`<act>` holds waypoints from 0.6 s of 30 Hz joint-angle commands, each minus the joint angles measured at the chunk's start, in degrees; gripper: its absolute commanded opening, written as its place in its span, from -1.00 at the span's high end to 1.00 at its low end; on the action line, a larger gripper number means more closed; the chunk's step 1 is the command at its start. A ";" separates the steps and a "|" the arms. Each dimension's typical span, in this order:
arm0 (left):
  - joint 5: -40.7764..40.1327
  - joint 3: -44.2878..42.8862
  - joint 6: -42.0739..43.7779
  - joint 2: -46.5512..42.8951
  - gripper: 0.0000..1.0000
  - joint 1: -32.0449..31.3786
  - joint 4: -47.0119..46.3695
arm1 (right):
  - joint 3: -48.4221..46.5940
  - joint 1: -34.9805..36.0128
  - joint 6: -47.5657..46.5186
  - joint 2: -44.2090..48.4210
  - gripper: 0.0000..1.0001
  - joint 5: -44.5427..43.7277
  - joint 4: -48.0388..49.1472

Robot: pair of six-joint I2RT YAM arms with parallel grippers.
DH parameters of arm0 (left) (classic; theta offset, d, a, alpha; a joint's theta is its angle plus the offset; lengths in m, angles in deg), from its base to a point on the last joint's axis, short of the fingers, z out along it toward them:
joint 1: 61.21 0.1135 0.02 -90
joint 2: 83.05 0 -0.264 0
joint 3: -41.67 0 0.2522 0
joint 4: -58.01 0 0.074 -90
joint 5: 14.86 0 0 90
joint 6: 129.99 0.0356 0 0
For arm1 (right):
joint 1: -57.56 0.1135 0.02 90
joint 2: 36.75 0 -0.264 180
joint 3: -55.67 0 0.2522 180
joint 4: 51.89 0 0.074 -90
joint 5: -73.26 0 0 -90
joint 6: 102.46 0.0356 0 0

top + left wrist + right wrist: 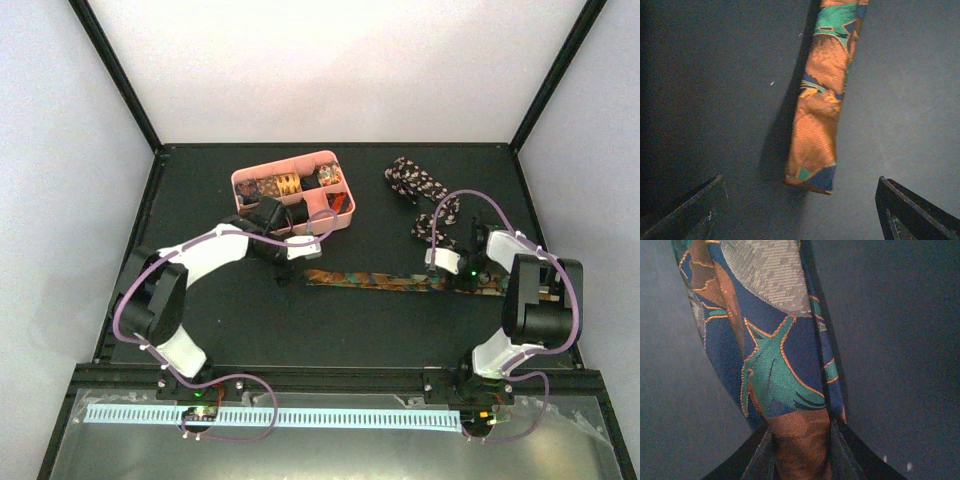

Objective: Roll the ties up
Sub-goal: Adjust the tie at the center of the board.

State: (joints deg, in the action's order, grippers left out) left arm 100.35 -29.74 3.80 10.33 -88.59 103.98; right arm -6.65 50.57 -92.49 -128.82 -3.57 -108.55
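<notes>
A patterned tie point(380, 280), orange, green and blue, lies stretched flat across the middle of the black table. My left gripper point(288, 268) is open just off its narrow left end; in the left wrist view the tie end point(815, 145) lies between and ahead of my spread fingers point(910, 215), untouched. My right gripper point(468, 272) is shut on the tie partway along, short of its wide right end; in the right wrist view the fabric point(780, 370) runs into my closed fingers point(845, 455). A black tie with white speckles point(425, 195) lies crumpled at the back right.
A pink divided tray point(340, 215) holding several rolled ties stands at the back centre, just behind my left arm. The table's black frame edges run along the left and right. A pale blue slotted strip point(270, 415) lies in front of the arm bases.
</notes>
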 commanded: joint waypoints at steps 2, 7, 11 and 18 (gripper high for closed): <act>1.55 1.41 -4.94 -2.17 -0.71 -5.84 -7.26 | 1.13 -7.26 -7.05 -1.44 0.42 -10.01 -3.16; -0.32 1.65 -7.89 -2.90 -0.74 -8.78 -11.53 | 0.71 -11.50 -8.85 -0.56 0.23 -11.42 -2.75; -0.08 2.34 -10.62 -7.24 -0.97 -8.68 -14.44 | -4.36 -12.18 -6.55 3.36 -0.12 -4.68 -8.49; 4.48 0.12 -19.23 -13.12 -0.97 -5.39 -17.59 | -16.70 -12.09 2.00 13.37 -1.00 16.87 -15.62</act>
State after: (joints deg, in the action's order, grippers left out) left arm 100.20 -26.94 -8.27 -0.77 -96.57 90.36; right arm -17.22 38.44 -96.01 -121.28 -0.97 -119.74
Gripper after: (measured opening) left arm 0.987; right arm 0.955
